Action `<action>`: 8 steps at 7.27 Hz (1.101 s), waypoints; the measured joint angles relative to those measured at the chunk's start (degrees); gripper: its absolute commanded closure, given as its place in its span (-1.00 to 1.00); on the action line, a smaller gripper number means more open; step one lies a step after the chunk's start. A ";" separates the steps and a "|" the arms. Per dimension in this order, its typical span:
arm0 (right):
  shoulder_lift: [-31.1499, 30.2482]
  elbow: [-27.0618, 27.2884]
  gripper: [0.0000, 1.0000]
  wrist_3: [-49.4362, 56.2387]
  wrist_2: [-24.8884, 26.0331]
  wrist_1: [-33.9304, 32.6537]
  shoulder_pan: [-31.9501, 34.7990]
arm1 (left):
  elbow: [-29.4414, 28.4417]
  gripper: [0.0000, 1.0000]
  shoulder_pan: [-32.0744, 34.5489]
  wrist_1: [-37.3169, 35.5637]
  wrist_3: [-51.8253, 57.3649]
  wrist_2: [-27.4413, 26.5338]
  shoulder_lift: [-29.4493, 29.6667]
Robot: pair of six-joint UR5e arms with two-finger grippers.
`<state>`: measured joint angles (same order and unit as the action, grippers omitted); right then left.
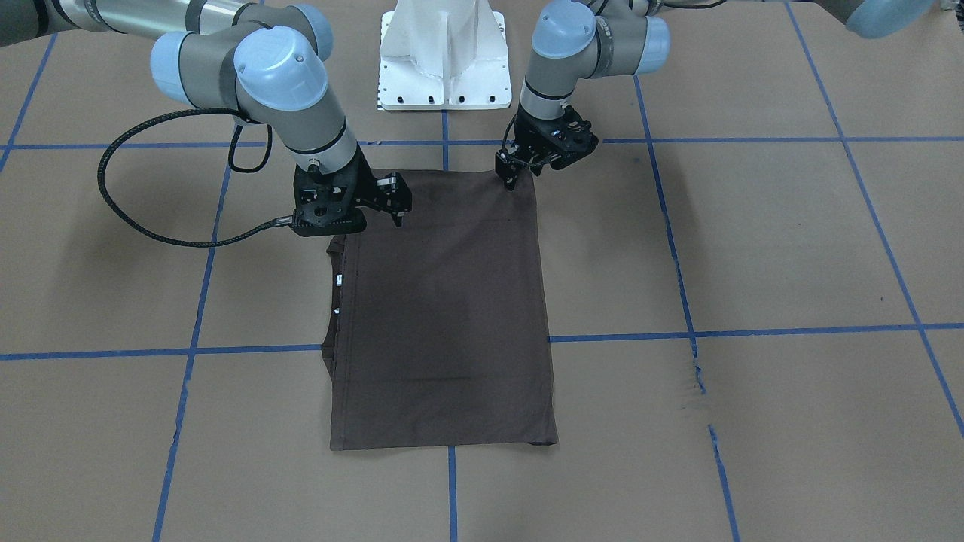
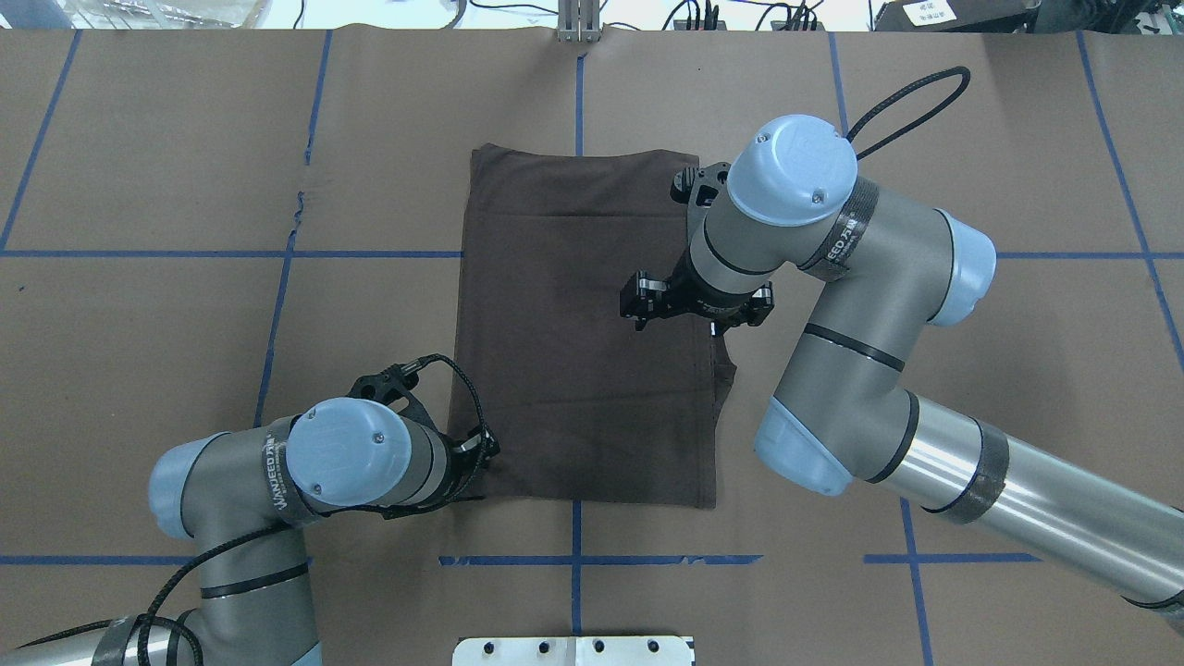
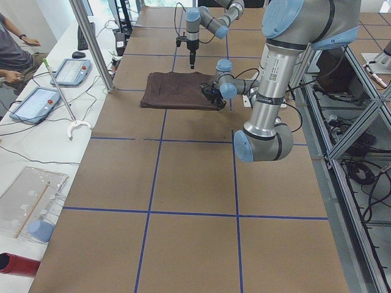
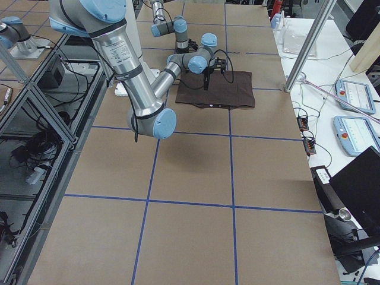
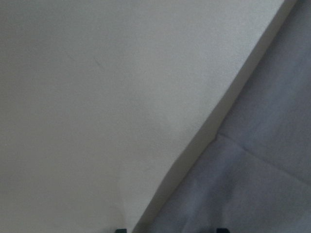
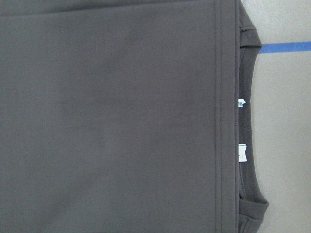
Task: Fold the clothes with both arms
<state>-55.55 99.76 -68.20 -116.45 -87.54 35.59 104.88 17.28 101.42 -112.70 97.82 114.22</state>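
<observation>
T-shirt (image 1: 444,316), matte brown knit, lies flat and rectangular; left end effector (image 1: 512,175) and right end effector (image 2: 638,302) spread

T-shirt (image 1: 444,316) on table (image 1: 753,226) (before pedestal (image 1: 443,60))

**Overhead view:** set behind the robot, looking forward and down on the table (image 2: 139,139). **Front view:** set across the table, facing the white pedestal (image 1: 443,60) and looking steeply downward. Both views share the T-shirt (image 2: 573,370) at mid-table. **Side views:** set far back at either table end, looking along its length. **Wrist views:** very close, the left over a T-shirt edge, the right over the collar (image 6: 247,126).
</observation>
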 measured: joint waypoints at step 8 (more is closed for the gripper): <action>-0.08 0.09 -1.00 0.00 -0.05 -0.06 0.26 | 1.33 1.00 -1.25 -1.66 -1.42 0.16 0.29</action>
<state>-55.62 99.84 -68.21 -116.51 -87.60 35.85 106.21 16.03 99.76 -114.12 97.99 114.50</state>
